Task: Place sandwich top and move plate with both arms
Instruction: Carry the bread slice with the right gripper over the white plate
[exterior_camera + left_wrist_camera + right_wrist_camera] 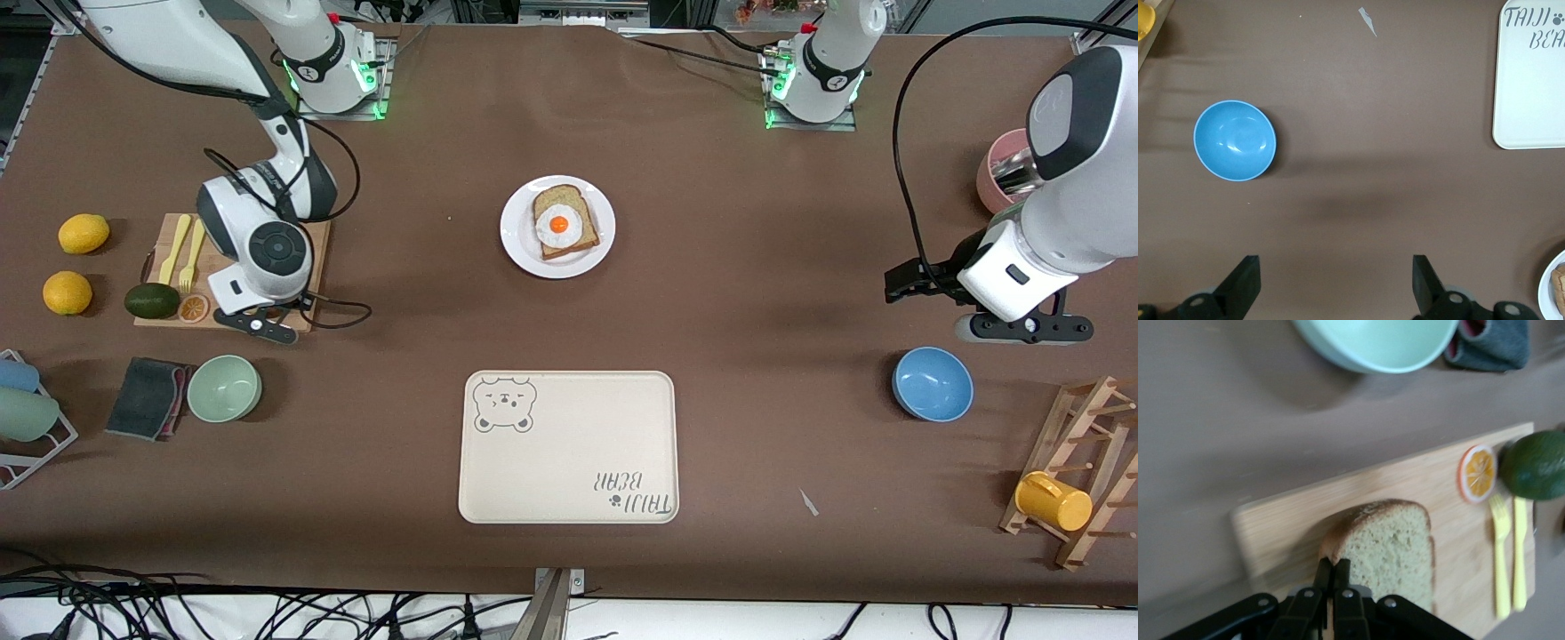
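Observation:
The sandwich top [1395, 547], a speckled brown slice, is over the wooden cutting board [1291, 520] at the right arm's end of the table. My right gripper [1332, 568] is shut on the slice's crust edge. In the front view the right arm's wrist hides both. I cannot tell if the slice still touches the board. The white plate [516, 242] sits mid-table and bears the round-topped slice with a fried egg [565, 222]. My left gripper [914, 281] is open and empty, up over bare table beside the blue bowl [932, 384]. The plate's rim shows in the left wrist view [1551, 288].
The cream bear tray [569, 480] lies nearer the front camera than the plate. On the board are a yellow fork and knife [1508, 553], an orange slice [1477, 473] and an avocado [1535, 463]. A green bowl [223, 388], a grey cloth [147, 397], two lemons [83, 233] and a mug rack [1080, 471] stand around.

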